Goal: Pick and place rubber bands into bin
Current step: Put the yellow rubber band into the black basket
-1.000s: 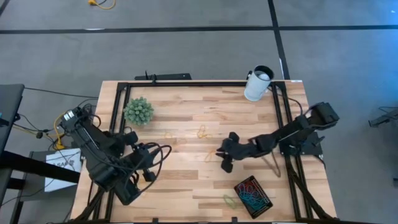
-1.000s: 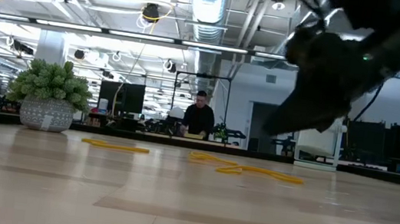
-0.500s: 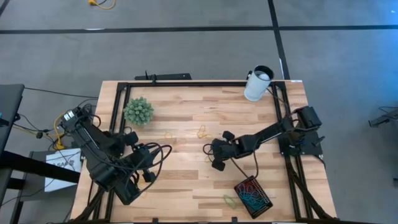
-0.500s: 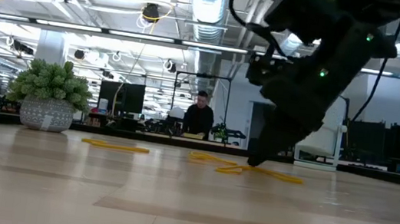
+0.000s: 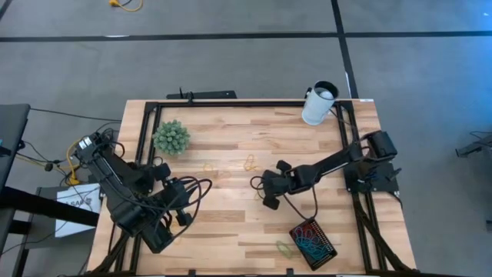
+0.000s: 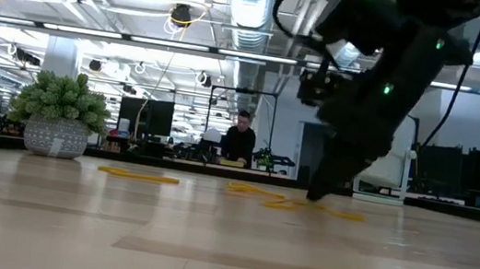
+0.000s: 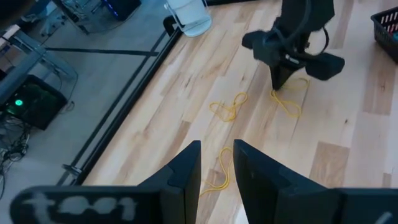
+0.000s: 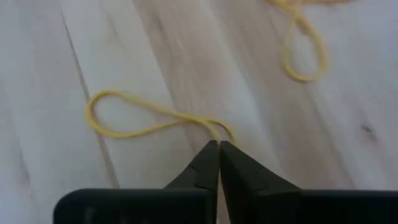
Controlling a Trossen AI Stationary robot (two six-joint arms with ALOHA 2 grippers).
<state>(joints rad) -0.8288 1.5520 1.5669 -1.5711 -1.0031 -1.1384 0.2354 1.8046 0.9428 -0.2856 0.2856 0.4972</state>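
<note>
Several rubber bands (image 5: 312, 240) already lie in my bin (image 5: 329, 248). My right gripper (image 8: 217, 147) is pinched on a yellow band (image 8: 134, 118) mid-table; others remain loose.

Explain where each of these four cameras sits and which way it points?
High: overhead, straight down on the table; both arms show.
Low: table height, looking level into the room; right arm only.
Left wrist: past the left gripper, across the table at the right arm.
Right wrist: past the right gripper, shut on a yellow band.
Shared: all show that band.
</note>
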